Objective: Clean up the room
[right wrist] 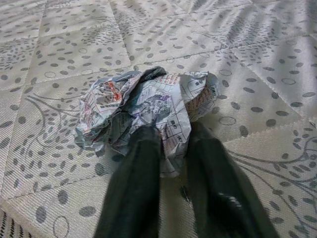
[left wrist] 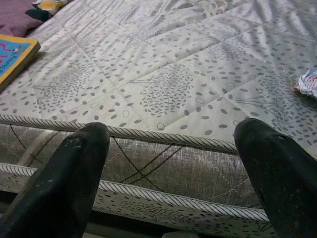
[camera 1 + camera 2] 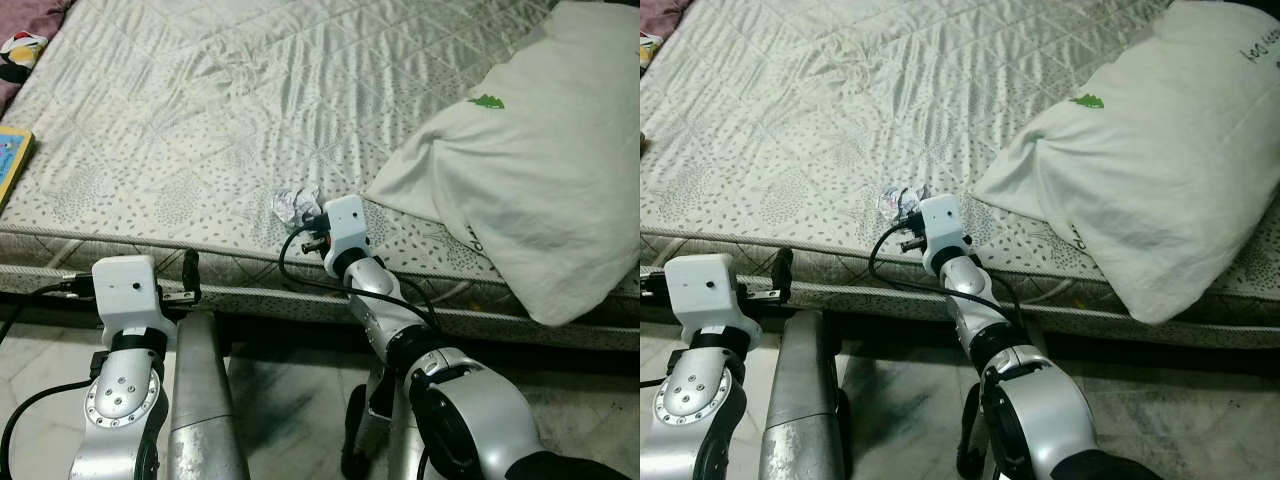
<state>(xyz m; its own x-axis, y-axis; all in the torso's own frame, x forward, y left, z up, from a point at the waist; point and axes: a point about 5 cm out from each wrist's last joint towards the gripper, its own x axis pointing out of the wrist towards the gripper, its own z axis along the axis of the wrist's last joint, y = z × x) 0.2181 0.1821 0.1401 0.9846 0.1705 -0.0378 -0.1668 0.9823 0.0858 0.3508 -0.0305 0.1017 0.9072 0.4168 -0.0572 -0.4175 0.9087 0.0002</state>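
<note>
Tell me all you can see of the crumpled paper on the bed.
The paper is a crumpled wad of printed sheet, whitish with red, purple and grey print, like newsprint or a wrapper. It lies on the quilted mattress near the front edge, left of the pillow and apart from it. The right gripper is on it, its fingers close together with a fold of paper between the tips.

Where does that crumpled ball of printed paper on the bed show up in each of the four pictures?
Left eye view: crumpled paper near the mattress edge, just beyond the right gripper.
Right eye view: same spot, left of the pillow.
Left wrist view: a sliver at the right border.
Right wrist view: centre, at the fingertips.
Shared landmark: the quilted mattress.
</note>
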